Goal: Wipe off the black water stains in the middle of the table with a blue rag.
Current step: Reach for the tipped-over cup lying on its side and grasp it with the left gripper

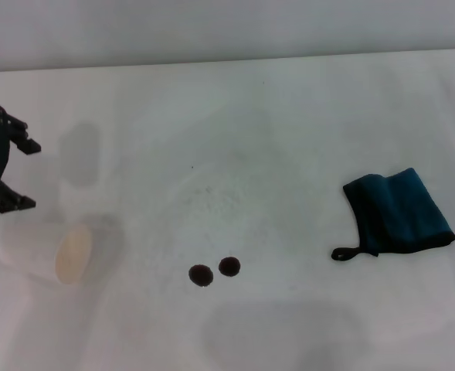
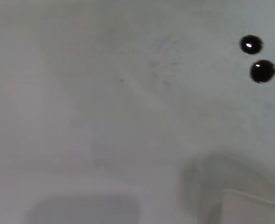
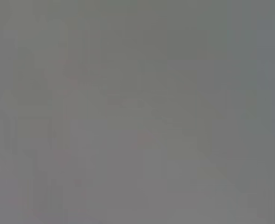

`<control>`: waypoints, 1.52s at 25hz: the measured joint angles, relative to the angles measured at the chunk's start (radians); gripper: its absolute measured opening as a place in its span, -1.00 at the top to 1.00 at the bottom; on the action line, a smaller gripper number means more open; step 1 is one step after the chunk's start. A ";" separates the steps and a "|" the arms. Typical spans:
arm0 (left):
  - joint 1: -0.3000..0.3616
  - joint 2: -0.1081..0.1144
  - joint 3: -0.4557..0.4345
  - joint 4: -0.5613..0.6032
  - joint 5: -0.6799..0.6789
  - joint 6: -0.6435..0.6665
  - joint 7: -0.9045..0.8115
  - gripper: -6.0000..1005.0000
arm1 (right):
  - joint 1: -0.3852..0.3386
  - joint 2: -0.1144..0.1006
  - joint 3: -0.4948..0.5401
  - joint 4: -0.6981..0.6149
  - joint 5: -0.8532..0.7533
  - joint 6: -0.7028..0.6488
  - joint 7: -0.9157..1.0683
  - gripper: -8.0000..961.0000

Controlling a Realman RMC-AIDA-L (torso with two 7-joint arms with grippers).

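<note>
Head view: white table [image 1: 289, 116] with faint grey smudges across its middle. Two black water stains [image 1: 215, 270] sit side by side at the near-centre of the table, small round dark blots, just apart from each other, the right one slightly farther from the robot than the left. The left wrist view shows the same pair [image 2: 256, 58], glossy with a small highlight on each, apart, on bare tabletop.

Blue rag [image 1: 398, 212] lies flat on the robot's right side of the table, well apart from the stains. It is folded, dark teal, with a black trimmed edge along its near side and a small black loop [image 1: 346, 253] sticking out at its near-left corner. Nothing touches it.

Left gripper [image 1: 11, 174] is at the far left edge of the head view, above the table's left side, black fingers [image 1: 15, 202] spread wide, one reaching up-right and one down-right, holding nothing. Just near of it a white paper cup [image 1: 45, 255] lies on its side, mouth facing right toward the stains, not touched by the gripper. A pale corner of the cup [image 2: 254, 207] shows at the edge of the left wrist view.

A tiny dark speck [image 1: 192, 167] sits on the table beyond the stains.

Right gripper is out of the head view; the right wrist view is a uniform grey blank, nothing readable.
</note>
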State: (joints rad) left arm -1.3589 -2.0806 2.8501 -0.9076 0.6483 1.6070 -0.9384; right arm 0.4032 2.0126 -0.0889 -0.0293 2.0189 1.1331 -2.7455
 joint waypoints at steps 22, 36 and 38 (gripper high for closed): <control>0.010 -0.009 -0.002 0.099 0.157 0.012 0.204 -0.76 | -0.006 0.000 0.000 0.016 0.024 0.023 0.004 -0.79; 0.040 -0.009 -0.001 0.270 0.194 -0.101 0.149 -0.75 | -0.008 0.000 0.000 0.024 0.024 0.033 0.004 -0.79; 0.049 -0.009 -0.001 0.299 0.197 -0.115 0.135 -0.75 | -0.009 0.000 0.000 0.025 0.024 0.038 0.004 -0.79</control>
State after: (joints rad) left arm -1.3103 -2.0898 2.8486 -0.6082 0.8450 1.4923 -0.8034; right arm 0.3942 2.0126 -0.0890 -0.0041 2.0433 1.1712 -2.7411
